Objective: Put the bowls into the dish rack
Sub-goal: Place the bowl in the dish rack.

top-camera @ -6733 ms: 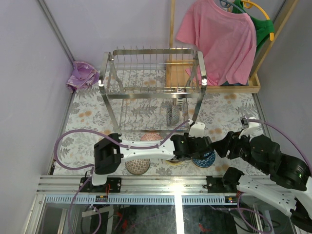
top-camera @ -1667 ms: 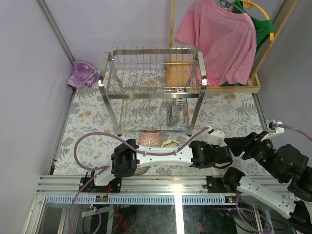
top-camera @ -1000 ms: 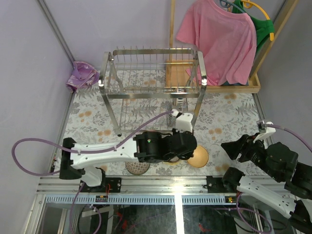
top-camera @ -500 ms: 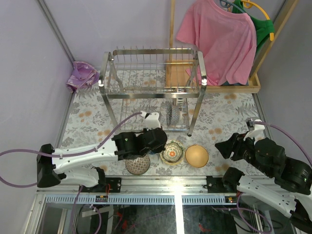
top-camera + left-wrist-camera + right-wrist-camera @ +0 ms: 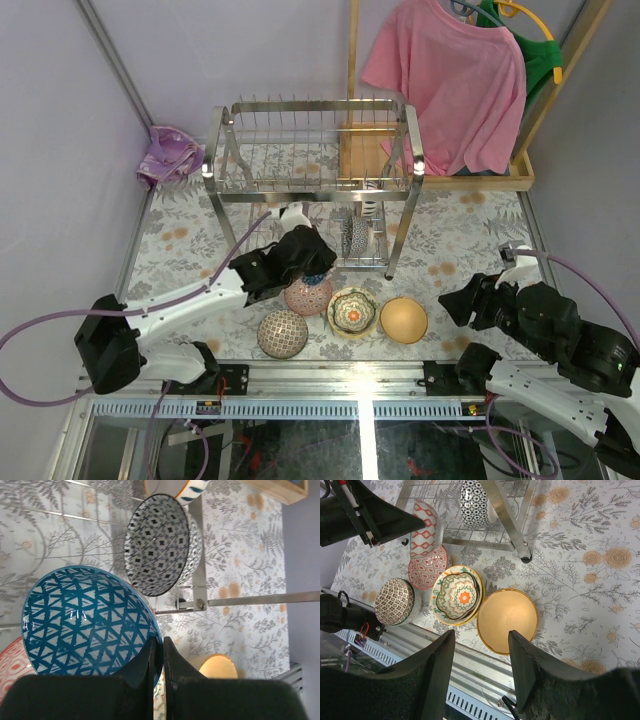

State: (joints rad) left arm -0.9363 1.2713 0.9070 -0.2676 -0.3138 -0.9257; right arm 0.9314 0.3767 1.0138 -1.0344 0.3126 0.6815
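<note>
Now the left gripper (image 5: 159, 647) has its jaws pressed together on the rim of a blue bowl (image 5: 85, 620) with a white triangle pattern; it holds the bowl tilted on edge at the front of the dish rack (image 5: 412, 160), low by the bottom tier. A black-and-white bowl (image 5: 160, 542) stands on edge among the lower prongs just beyond it; another bowl with an orange and blue rim (image 5: 177, 485) sits behind that, mostly cut off. From the right wrist the held bowl's outer face seems to be white with red diamonds, though that is hard to confirm. The right gripper (image 5: 481, 636) hangs with its jaws apart and nothing between them, above the near right of the table (image 5: 470, 225); in front of the rack lie a pink bowl (image 5: 308, 296), a brown checked bowl (image 5: 283, 333), a floral bowl (image 5: 352, 311) and a plain yellow bowl (image 5: 403, 320), close together.
</note>
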